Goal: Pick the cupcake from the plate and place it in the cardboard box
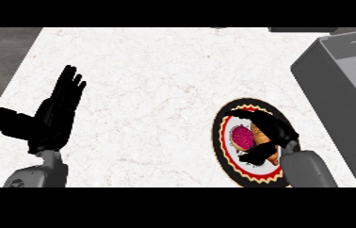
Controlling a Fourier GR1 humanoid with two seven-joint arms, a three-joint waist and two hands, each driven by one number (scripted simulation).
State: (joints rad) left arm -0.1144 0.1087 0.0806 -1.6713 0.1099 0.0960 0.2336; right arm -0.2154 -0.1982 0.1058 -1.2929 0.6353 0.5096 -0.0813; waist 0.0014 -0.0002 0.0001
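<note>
A cupcake [243, 137] with dark pink frosting and an orange-brown wrapper sits on a round plate [230, 116] with a black, red and cream rim, at the lower right of the head view. My right hand [272, 128] lies over the plate, its fingers arched over the top of the cupcake and its thumb curled below it, with the hand still open around the cupcake. The cupcake still rests on the plate. A grey box [327, 76] stands at the right edge, past the plate. My left hand [59, 107] is open at the left, fingers straight and pointing up.
The white marble counter [153, 81] spreads between my two hands. Its left edge runs along a dark floor at the far left. A dark object shows at the top right corner behind the grey box.
</note>
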